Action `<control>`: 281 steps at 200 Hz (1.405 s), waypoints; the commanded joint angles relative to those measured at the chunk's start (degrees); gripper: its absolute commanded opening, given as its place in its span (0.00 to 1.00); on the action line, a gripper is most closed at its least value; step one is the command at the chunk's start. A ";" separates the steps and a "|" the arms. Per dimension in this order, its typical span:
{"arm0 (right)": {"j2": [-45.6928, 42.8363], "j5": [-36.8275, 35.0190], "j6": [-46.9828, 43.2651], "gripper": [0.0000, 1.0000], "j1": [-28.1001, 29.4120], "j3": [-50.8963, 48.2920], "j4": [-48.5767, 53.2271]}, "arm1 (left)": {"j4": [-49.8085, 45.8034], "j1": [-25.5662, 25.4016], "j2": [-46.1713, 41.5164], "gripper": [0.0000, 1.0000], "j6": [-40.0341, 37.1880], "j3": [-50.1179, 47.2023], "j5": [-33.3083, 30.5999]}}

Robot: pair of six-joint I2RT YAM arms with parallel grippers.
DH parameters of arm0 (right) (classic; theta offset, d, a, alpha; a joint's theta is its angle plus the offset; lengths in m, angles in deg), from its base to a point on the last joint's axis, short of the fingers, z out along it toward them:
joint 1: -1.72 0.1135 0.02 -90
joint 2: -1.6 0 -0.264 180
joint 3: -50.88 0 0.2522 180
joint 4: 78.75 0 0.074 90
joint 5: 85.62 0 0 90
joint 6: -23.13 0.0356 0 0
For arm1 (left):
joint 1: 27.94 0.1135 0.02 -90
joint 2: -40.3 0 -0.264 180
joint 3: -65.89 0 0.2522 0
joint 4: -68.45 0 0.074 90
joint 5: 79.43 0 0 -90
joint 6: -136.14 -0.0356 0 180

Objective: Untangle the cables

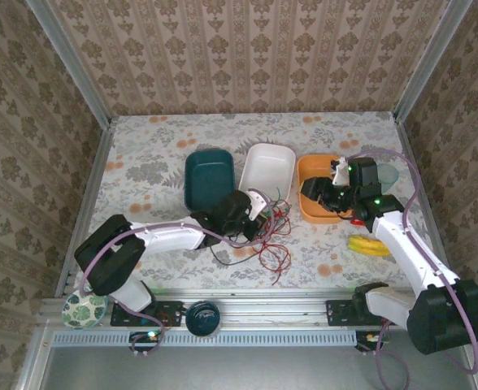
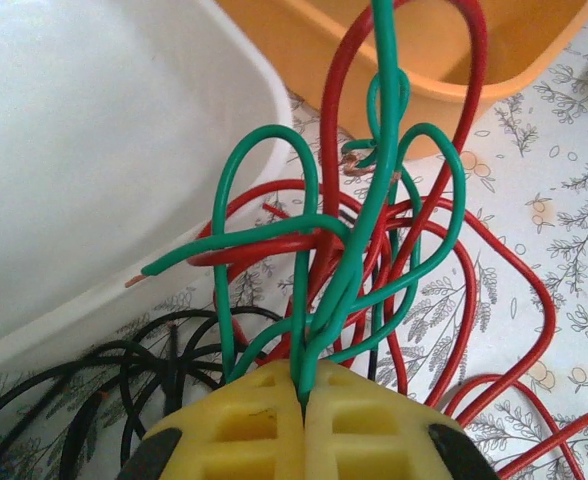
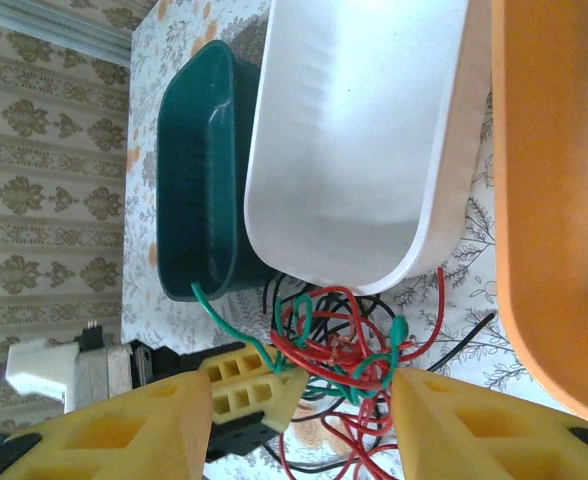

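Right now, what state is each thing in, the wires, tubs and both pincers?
Wires, red, green and black tangled together.
Left pincer, shut on green wires.
Right pincer, open, holding nothing.
White tub, upright, empty.
Green tub, upright, empty.
Orange tub, upright, contents partly hidden.

Thin red, green and black cables (image 2: 334, 235), knotted together in loose loops.

The right gripper (image 3: 302, 398) is hovering, fingers half open, before the cables (image 3: 319, 335) (red, green, black) lying tangled beside the white tub (image 3: 354, 130).
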 commanded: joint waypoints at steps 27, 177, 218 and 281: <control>0.59 -0.27 -7.37 0.51 5.69 1.76 2.55 | -1.43 1.28 -2.47 0.00 1.84 -0.68 5.30; 13.97 -9.10 -8.95 0.01 13.41 5.26 0.28 | -2.21 1.73 -3.20 0.00 1.92 -0.76 3.89; 5.52 -20.08 -7.44 0.00 11.67 7.75 4.78 | -4.35 1.92 -2.44 0.00 2.80 -1.71 -3.31; -7.33 -35.66 -5.99 0.00 4.56 13.28 7.65 | -2.07 2.14 -2.22 0.00 5.33 -6.48 -3.68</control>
